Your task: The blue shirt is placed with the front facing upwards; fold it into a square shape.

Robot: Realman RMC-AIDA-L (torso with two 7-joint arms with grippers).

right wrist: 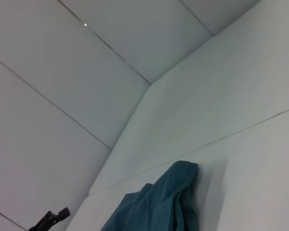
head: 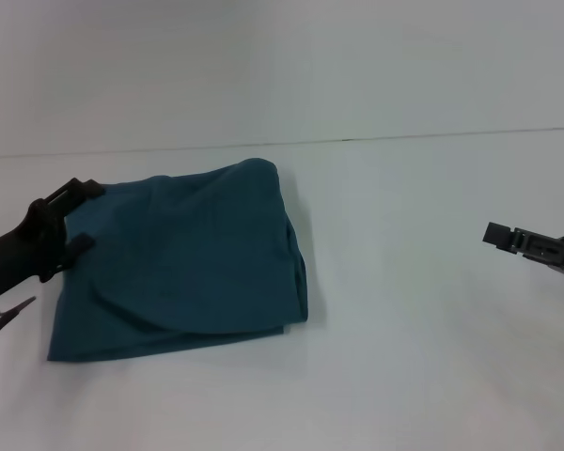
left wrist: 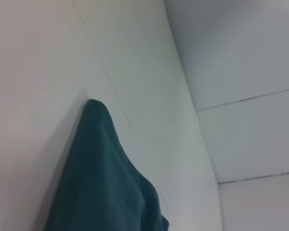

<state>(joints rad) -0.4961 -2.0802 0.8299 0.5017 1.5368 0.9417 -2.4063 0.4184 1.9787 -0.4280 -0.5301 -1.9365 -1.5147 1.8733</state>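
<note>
The blue shirt [head: 183, 263] lies folded into a rough, rumpled rectangle on the white table, left of centre. Its lettering and neck label are hidden. My left gripper [head: 79, 216] is at the shirt's left edge, fingers spread apart, one fingertip [head: 83, 188] at the far corner and the other over the cloth. The shirt also shows in the left wrist view [left wrist: 106, 183] and the right wrist view [right wrist: 159, 204]. My right gripper [head: 508, 237] hangs far to the right, well clear of the shirt. The right wrist view shows the left gripper [right wrist: 50, 219] farther off.
The white table [head: 414, 357] stretches to the right and front of the shirt. A seam [head: 357, 141] runs across it behind the shirt, in front of the white back wall. A thin dark piece [head: 9, 315] juts out under the left arm.
</note>
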